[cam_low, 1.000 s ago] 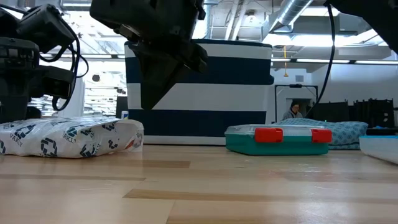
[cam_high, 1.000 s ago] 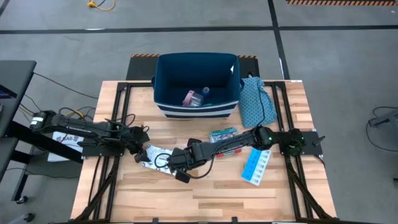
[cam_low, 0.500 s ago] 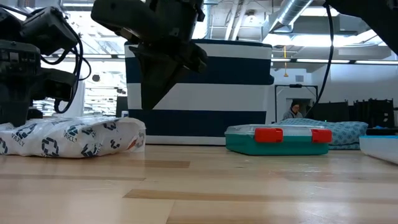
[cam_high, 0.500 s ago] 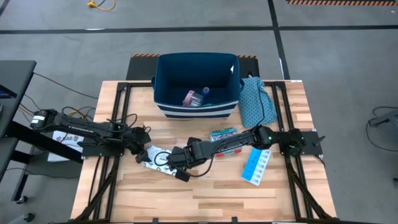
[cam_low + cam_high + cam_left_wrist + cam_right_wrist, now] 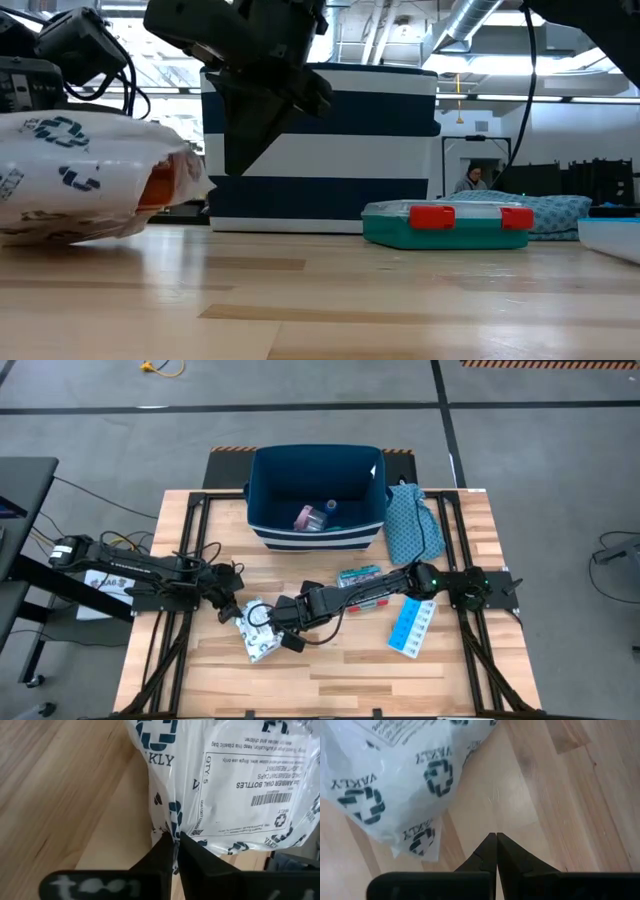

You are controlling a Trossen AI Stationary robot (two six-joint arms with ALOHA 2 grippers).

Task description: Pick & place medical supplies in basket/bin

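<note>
Left end effector (image 5: 174, 841) closed, pinching white packet (image 5: 257, 636) edge; packet lifted, swung nearer.

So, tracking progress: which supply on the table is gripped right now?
The white packet, pinched at its edge by the left gripper; the teal-and-red box and pill organiser lie untouched.

industrial lab: exposed ceiling ducts (image 5: 480, 30), concrete floor (image 5: 320, 400).

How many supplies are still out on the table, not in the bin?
4: white packet pinched by the left tool, teal-and-red box mid-table, blue pill organiser right, blue patterned pouch beside the bin. The arms may hide others.
</note>
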